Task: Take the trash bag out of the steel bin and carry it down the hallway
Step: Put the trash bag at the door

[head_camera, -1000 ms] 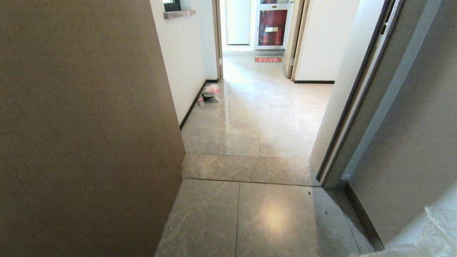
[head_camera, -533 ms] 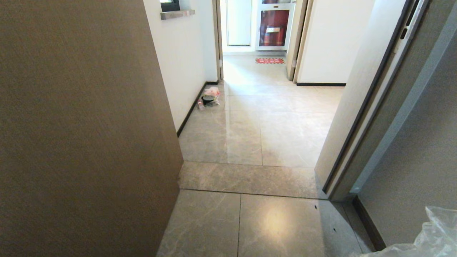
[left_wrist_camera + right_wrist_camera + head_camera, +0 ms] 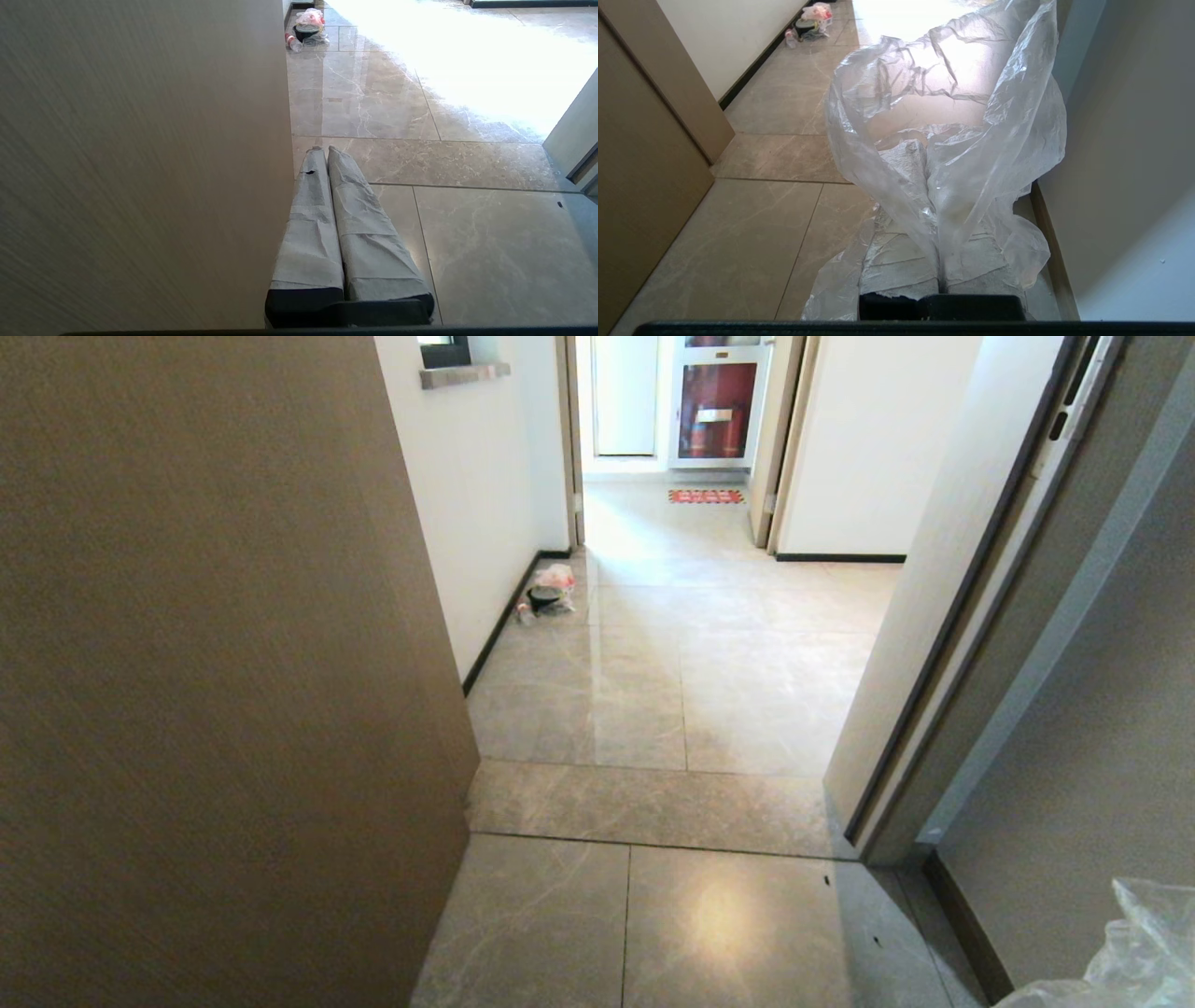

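Apartment hallway [image 3: 691,644]: glossy marble-look tiles, white walls, black baseboard [image 3: 499,616], brown door [image 3: 205,663], red doormat [image 3: 706,497] at far entrance.

Trash bag [image 3: 1120,952] cut off at head view's corner; contents unclear.

Thin, clear, crinkly plastic trash bag [image 3: 952,140]; glossy marble-look hallway [image 3: 691,653] tiles; matt, faintly grained brown panel [image 3: 205,672].
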Controlling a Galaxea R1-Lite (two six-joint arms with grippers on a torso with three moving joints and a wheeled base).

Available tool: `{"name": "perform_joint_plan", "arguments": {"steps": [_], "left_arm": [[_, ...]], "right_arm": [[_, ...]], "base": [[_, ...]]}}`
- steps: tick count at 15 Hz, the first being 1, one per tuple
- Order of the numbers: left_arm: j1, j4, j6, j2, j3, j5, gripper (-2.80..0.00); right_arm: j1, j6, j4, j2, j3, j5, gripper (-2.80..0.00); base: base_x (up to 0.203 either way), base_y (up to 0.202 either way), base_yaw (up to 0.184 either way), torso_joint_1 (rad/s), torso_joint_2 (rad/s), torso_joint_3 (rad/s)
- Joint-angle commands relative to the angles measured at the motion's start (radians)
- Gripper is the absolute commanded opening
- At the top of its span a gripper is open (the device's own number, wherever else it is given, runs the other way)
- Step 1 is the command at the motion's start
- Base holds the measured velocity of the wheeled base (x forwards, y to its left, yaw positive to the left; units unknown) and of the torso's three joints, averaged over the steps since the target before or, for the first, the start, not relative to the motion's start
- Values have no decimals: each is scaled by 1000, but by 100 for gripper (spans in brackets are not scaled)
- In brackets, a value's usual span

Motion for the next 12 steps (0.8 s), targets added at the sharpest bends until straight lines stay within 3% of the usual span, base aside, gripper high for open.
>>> {"name": "perform_joint_plan", "arguments": {"steps": [1, 5, 12], "left_arm": [[0, 0, -1, 0, 0, 0, -280], [0, 0, -1, 0, 0, 0, -280], [0, 0, -1, 0, 0, 0, -280]], "right_arm": [[0, 0, 0, 0, 1, 0, -280], [0, 0, 0, 0, 2, 0, -280], [0, 0, 0, 0, 2, 0, -280]], "base": [[0, 0, 0, 0, 0, 0], [-1, -19, -1, 0, 2, 0], [0, -177, 0, 4, 0, 3]]}}
